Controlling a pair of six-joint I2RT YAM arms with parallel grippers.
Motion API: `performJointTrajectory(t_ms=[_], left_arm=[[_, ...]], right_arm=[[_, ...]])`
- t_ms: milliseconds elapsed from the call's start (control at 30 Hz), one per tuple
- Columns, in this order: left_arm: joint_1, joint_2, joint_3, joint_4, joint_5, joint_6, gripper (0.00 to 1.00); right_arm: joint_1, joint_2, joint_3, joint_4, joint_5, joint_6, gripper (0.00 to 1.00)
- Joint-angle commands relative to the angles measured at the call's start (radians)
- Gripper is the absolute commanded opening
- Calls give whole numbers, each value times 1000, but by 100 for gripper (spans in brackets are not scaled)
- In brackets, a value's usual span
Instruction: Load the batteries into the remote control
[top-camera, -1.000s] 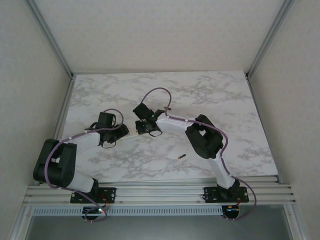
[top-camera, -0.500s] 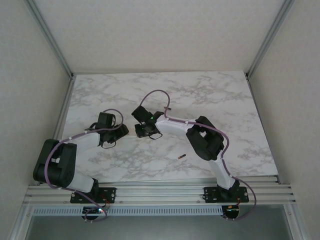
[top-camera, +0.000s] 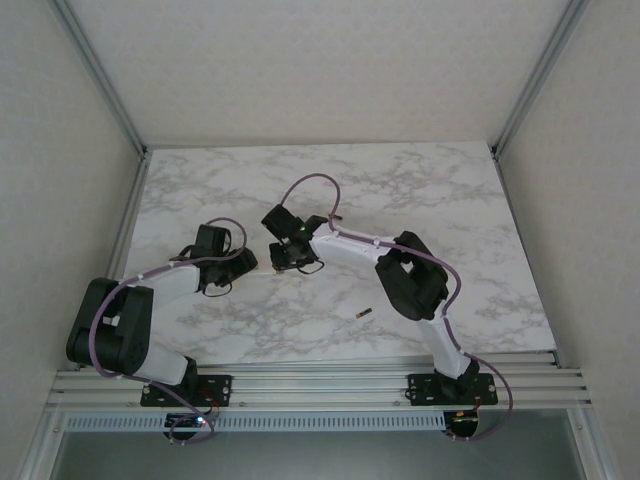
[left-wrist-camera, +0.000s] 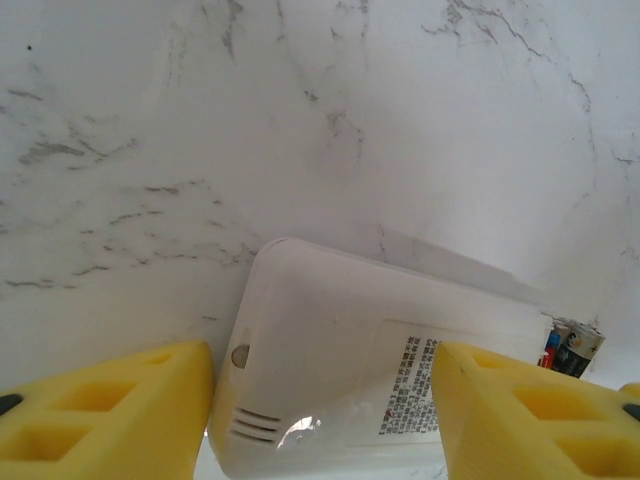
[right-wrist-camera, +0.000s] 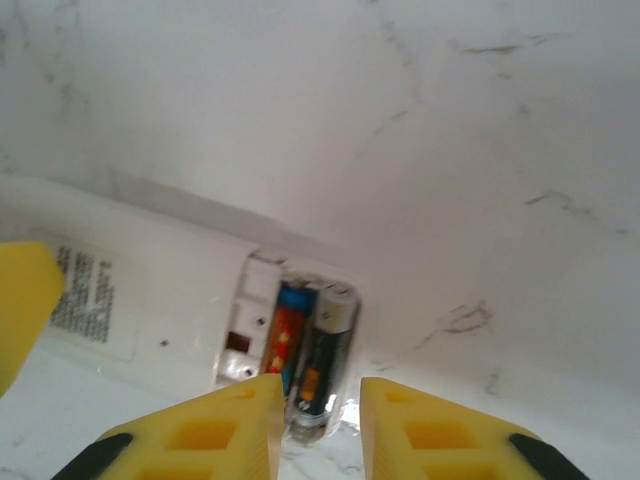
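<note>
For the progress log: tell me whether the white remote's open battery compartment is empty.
No, two small cylindrical batteries lie side by side inside the white plastic remote.

Left gripper (left-wrist-camera: 320, 405) stands spread wide; right gripper (right-wrist-camera: 322, 430) (close opposite it) is barely parted, pointing down.

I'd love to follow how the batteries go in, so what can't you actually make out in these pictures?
Left gripper: left wrist view; the bottom edge crops it, so whether it grips the remote is unclear.
Two batteries in the compartment: right wrist view; near ends blurred beside the right gripper, so seating is unclear.
Loose battery: top view; too small to read its ends.
</note>
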Motion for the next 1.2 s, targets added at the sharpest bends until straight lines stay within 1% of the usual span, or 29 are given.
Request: performJointTrajectory(t_ms=[0, 167, 400, 700, 900, 1167], left_arm=[[-1, 22, -11, 39, 41, 11, 58], [-1, 30, -9, 38, 43, 16, 57], [-2, 32, -9, 41, 45, 13, 57], [-1, 34, -18, 47, 43, 13, 57], [-2, 31, -13, 45, 40, 11, 57], [-1, 29, -19, 47, 38, 6, 56]], right_arm=[[-22, 17, 54, -29, 27, 28, 24], [-23, 49, 83, -20, -12, 28, 22], [-23, 75, 93, -19, -16, 35, 20], [-22, 85, 68, -2, -39, 51, 18], [-18, 94, 62, -23, -35, 59, 17], [6, 83, 4, -21, -29, 81, 14]])
